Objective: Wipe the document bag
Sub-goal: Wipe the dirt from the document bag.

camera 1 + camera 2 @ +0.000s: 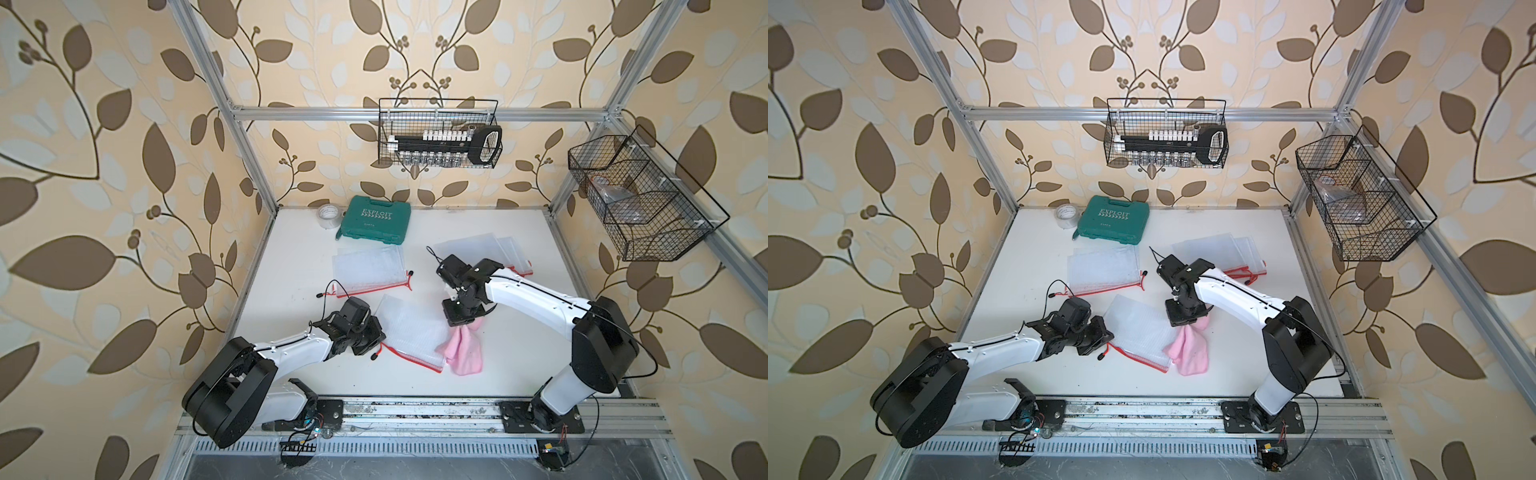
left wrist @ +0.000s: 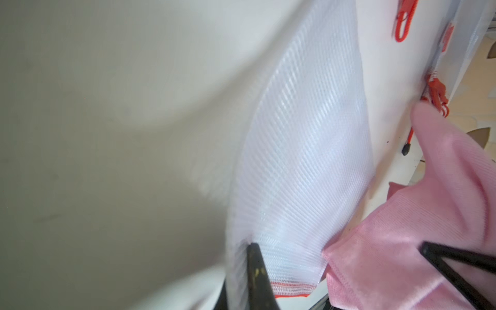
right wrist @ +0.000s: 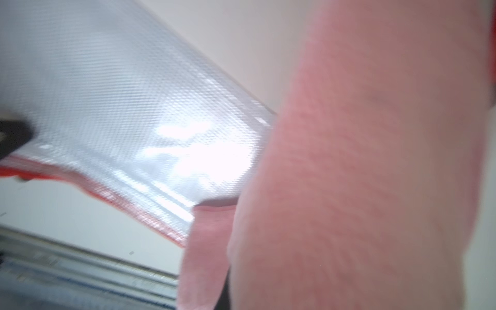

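A translucent mesh document bag point(image 1: 411, 332) with a red zipper edge lies at an angle mid-table in both top views point(image 1: 1138, 328). My left gripper point(image 1: 376, 337) is shut on its left edge; in the left wrist view a black finger point(image 2: 255, 268) presses the mesh bag point(image 2: 303, 161). My right gripper point(image 1: 465, 322) points down, shut on a pink cloth point(image 1: 461, 351) that hangs onto the bag's right corner. In the right wrist view the cloth point(image 3: 375, 161) hides the jaws, with the bag point(image 3: 134, 107) beside it.
Two more mesh bags lie behind, one at centre-left point(image 1: 370, 266) and one at the right point(image 1: 478, 247). A green tool case point(image 1: 376, 219) and a tape roll point(image 1: 328, 215) sit at the back. Wire baskets hang on the back wall point(image 1: 440, 133) and the right frame point(image 1: 640, 199).
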Available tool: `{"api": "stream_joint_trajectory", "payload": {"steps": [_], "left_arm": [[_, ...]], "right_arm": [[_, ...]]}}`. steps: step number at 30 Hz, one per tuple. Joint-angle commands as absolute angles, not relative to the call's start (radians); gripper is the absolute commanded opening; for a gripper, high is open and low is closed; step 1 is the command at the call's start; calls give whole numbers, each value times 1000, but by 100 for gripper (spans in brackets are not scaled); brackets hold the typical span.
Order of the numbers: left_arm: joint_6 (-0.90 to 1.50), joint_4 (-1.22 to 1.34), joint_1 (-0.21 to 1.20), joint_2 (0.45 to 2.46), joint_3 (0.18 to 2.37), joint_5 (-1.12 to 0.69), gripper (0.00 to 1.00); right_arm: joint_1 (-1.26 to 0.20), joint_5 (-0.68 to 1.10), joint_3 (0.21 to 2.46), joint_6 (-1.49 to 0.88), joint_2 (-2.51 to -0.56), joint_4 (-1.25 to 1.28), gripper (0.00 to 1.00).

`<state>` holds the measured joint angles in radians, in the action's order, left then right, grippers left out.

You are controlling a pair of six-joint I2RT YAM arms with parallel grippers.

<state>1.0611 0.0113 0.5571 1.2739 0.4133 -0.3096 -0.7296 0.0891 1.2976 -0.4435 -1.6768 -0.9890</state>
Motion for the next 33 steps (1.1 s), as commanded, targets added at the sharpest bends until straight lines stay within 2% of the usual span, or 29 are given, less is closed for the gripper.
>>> {"api": "stream_joint_trajectory", "payload": {"steps": [1, 4, 7, 9, 13, 17, 21, 25, 30, 33], "left_arm": [[1028, -2, 557, 1288, 456, -306, 0], [1028, 5, 558, 1293, 460, -305, 0], [1026, 6, 558, 1296, 462, -307, 0], [1026, 6, 558, 1298, 461, -307, 0], [1025, 2, 557, 1291, 457, -304, 0], [1016, -8, 546, 1283, 453, -307, 0], [1010, -15, 530, 1271, 448, -315, 0], [999, -36, 516, 1258, 455, -323, 0], [990, -66, 506, 1237, 469, -326, 0], [984, -82, 503, 1216, 475, -323, 0]], "right_arm": [[-826, 332, 1437, -410, -1822, -889, 0], [-846, 490, 1484, -486, -1948, -722, 0], [-835, 611, 1438, -584, -2020, -536, 0], [-827, 625, 1410, -599, -2054, -515, 0], [-784, 404, 1343, -507, -2046, -744, 0], [-691, 40, 1217, -440, -1865, -959, 0], [-654, -124, 1205, -415, -1696, -1086, 0], [-734, 58, 1329, -391, -1687, -1045, 0], [-851, 360, 1523, -412, -1906, -861, 0], [-870, 536, 1543, -502, -1996, -674, 0]]}}
